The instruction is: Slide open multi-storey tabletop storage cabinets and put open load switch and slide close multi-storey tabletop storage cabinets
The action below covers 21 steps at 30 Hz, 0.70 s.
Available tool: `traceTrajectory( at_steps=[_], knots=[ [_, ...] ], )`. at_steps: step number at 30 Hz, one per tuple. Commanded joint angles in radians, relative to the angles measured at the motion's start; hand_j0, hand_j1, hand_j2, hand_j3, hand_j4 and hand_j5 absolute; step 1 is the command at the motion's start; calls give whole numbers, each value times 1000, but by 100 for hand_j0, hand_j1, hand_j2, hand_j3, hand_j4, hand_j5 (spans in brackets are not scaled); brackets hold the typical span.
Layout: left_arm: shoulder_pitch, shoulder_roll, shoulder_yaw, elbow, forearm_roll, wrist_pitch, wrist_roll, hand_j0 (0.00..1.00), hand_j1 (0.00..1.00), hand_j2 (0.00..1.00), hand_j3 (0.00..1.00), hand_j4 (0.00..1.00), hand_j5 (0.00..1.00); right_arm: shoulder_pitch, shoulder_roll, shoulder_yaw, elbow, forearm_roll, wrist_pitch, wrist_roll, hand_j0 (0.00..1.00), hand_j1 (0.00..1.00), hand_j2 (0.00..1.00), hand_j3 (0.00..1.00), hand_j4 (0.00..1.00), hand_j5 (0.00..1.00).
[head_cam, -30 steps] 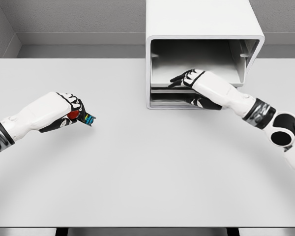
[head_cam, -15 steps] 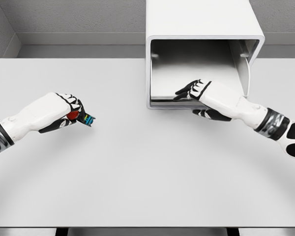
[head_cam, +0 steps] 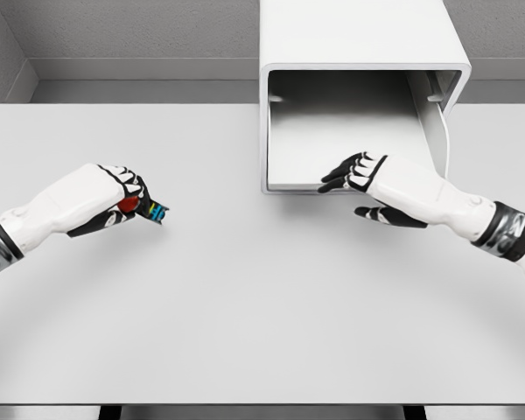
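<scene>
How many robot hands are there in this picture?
2: the left robot hand holds a small switch; the right robot hand is at the cabinet front.

No legible text anywhere.

1. Left hand [head_cam: 114,199], well left of the cabinet [head_cam: 359,52], has its fingers curled around a small switch [head_cam: 149,210].
2. Right hand [head_cam: 367,179] sits at the cabinet's front lip, fingers bent.
</scene>
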Motion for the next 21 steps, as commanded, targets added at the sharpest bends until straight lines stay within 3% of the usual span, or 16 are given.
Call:
traceTrajectory(
  at_steps=[1,8,16,21],
  knots=[
    [0,-6,3,-17,9,3,1,37,37,37,37,37,37,8,-21,-24,-28,-12,0,0,77,77,77,77,77,77],
    [-18,-9,8,-23,52,3,1,37,37,37,37,37,37,74,-67,-135,-82,-57,0,5,77,77,77,77,77,77],
    [-57,-12,6,-23,85,3,1,37,37,37,37,37,37,80,-110,-220,-85,-121,0,9,77,77,77,77,77,77],
    [-87,-26,0,-23,87,3,1,37,37,37,37,37,37,89,-171,-257,-80,-195,0,11,62,62,62,62,62,62]
  ],
)
